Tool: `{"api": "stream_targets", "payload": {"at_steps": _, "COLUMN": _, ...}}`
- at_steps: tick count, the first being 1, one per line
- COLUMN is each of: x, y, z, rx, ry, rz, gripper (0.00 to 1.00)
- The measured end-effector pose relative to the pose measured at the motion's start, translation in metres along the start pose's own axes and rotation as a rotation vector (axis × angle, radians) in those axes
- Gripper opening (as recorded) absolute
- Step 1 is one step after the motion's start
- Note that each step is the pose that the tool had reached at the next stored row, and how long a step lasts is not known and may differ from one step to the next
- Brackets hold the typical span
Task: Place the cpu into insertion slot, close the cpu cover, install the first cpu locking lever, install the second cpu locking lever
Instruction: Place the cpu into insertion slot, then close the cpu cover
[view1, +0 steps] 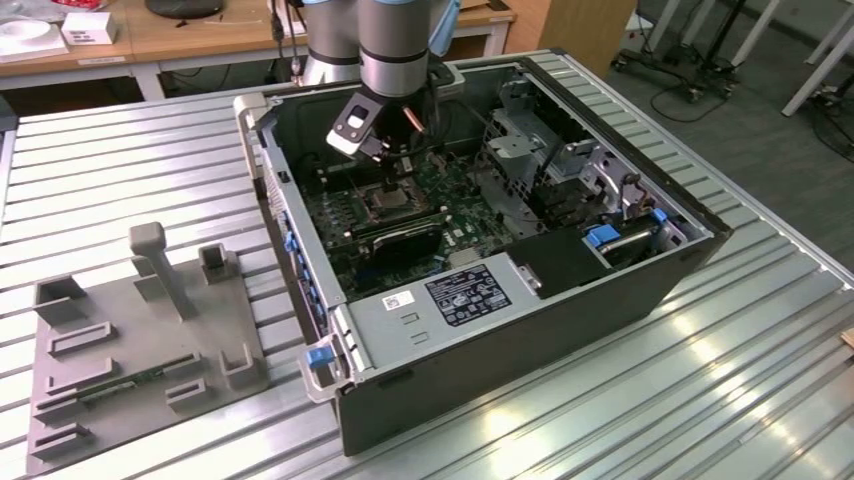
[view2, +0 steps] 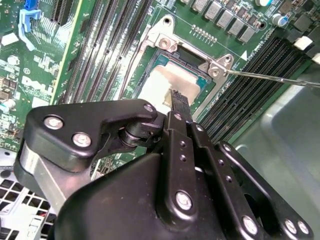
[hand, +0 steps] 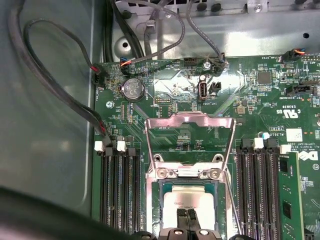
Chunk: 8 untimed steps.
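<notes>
The cpu placement looks to be the step in hand. In the first wrist view the gripper (hand: 187, 216) is poised directly over the insertion slot (hand: 161, 200). Its fingers are drawn narrowly together, with nothing showing between them. The cpu (hand: 187, 200) is lying inside the slot's rim, right beneath the tips; whether they are pressing on it cannot be told.

The cpu cover (hand: 190, 119) is standing open, swung back from the slot's hinge edge. In the second wrist view a locking lever (view2: 270, 78) is angling free from the slot's corner.

Judging by this, the next move is calling for the chip to be sitting flat and square within the rim.

In the exterior view the arm (view1: 394, 45) is reaching steeply down into the open computer case (view1: 534, 330), with its wrist above the slot.
</notes>
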<state>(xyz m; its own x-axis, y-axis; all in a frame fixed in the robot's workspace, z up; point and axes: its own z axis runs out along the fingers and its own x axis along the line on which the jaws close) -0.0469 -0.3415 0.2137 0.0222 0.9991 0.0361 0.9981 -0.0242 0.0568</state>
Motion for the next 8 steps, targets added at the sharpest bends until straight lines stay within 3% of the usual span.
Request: {"api": "stream_targets", "payload": {"at_steps": 8, "x": 0.0001, "y": 0.0001, "z": -0.0015, "rx": -0.0001, "ry": 0.0001, "rz": 0.000, "gripper": 0.11}}
